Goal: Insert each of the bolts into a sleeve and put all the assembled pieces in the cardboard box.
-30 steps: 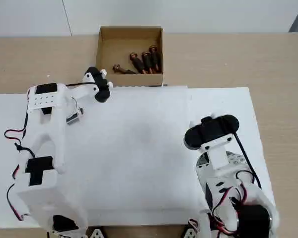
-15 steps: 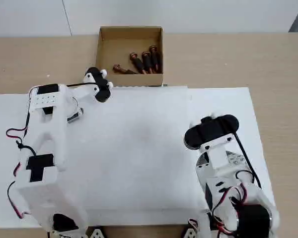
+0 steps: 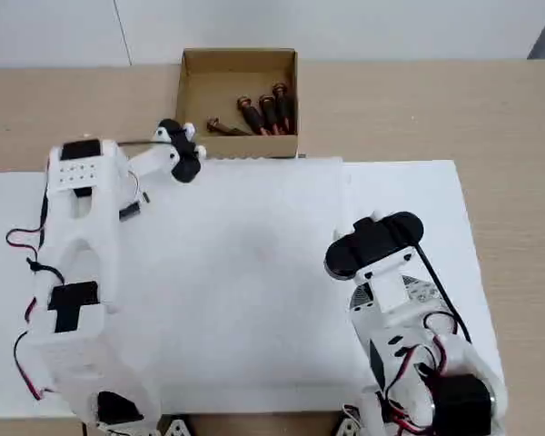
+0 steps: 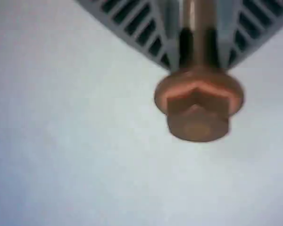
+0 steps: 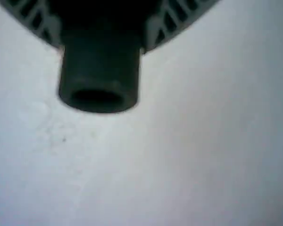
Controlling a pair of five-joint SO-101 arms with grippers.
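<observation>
Right arm has shifted a little toward the left arm, and the left arm has nudged toward the cardboard box (image 3: 193, 91). Left hand (image 3: 185, 154), beside the box, is clamped on a copper bolt (image 4: 198, 106). Right hand (image 3: 372, 245) is closed around a black sleeve (image 5: 99, 70) over the white sheet (image 3: 254, 272). Assembled pieces (image 3: 265, 111) lie in the box. The hands are well apart. Risk: the bolt meets the sleeve off-axis, jams at the bore and twists out of a grip.
</observation>
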